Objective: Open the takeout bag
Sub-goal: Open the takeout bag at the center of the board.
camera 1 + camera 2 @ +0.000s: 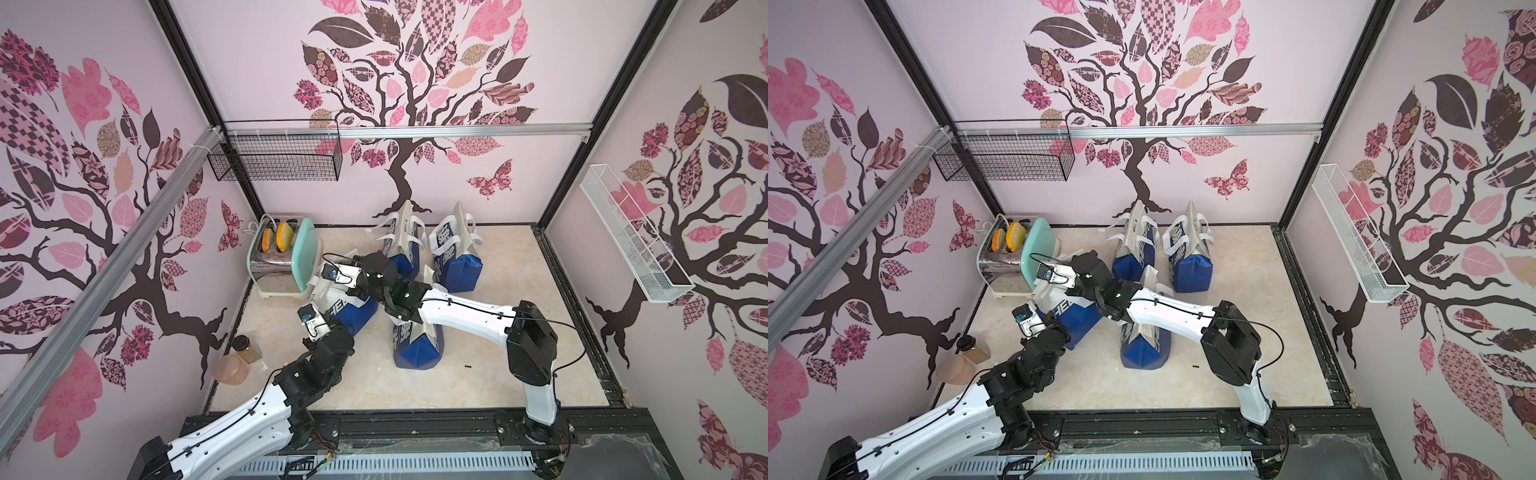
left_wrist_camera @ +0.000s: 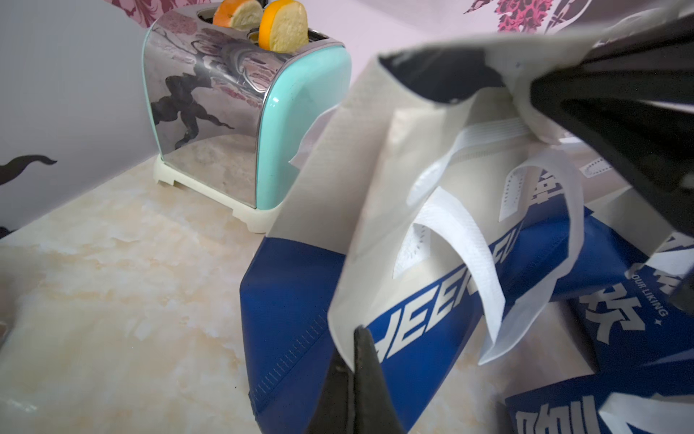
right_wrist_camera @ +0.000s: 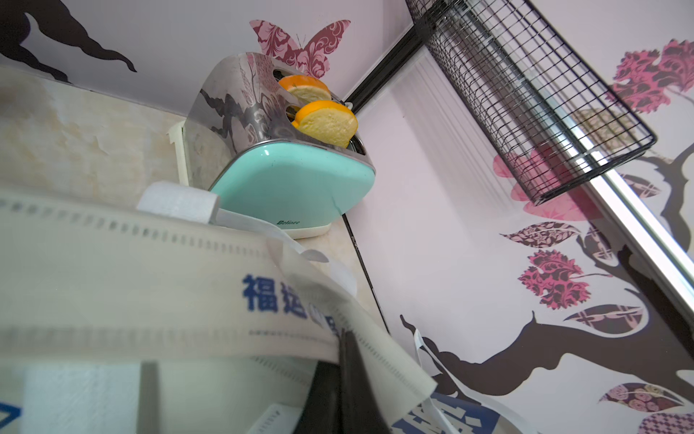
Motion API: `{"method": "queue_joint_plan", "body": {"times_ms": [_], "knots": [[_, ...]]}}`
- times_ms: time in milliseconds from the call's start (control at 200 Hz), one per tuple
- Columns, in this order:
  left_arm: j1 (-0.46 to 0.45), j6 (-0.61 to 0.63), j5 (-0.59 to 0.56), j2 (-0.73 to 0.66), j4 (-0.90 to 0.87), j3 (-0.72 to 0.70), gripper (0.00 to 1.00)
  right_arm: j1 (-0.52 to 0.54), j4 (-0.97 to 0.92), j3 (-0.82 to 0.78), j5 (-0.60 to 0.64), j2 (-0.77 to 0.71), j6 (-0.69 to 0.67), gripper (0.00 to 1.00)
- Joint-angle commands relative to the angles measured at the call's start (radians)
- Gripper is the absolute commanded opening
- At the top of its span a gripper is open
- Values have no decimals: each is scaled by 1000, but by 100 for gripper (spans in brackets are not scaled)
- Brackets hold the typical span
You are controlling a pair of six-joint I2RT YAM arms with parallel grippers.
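Bag: takeout bag (image 2: 293, 308) stands just beside toaster (image 2: 300, 124), at its mint end, mouth partly spread | left gripper (image 2: 358, 334): closed tight, pinching cream edge away from toaster | right gripper (image 3: 346, 338): closed tight, pinching rim nearest toaster

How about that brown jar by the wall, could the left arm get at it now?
Probably not yet: the left tool is shut on the edge of the takeout bag. Once it lets go, likely yes; the brown jar stands unblocked beside the left arm.
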Motion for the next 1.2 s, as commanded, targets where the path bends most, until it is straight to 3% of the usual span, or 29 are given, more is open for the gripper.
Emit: {"method": "queue_joint_plan", "body": {"times_ms": [0,395,795,850,885,975,1195], "knots": [[4,-120,-11,64,-245,8,0,-32,57,76,155,-53,-104,0],[8,-184,30,221,-354,97,0,-7,-135,225,94,-69,-329,0],[8,-219,59,250,-412,117,0,-13,-337,326,-42,-95,-277,0],[6,-221,59,245,-415,120,0,-22,-322,280,-40,-104,-238,42],[7,-220,58,237,-411,120,0,-29,-306,239,-38,-111,-206,53],[6,-200,53,207,-394,117,0,-44,-257,138,-38,-130,-101,63],[7,-151,40,165,-362,114,0,-47,-121,-83,-144,-215,107,64]]}}
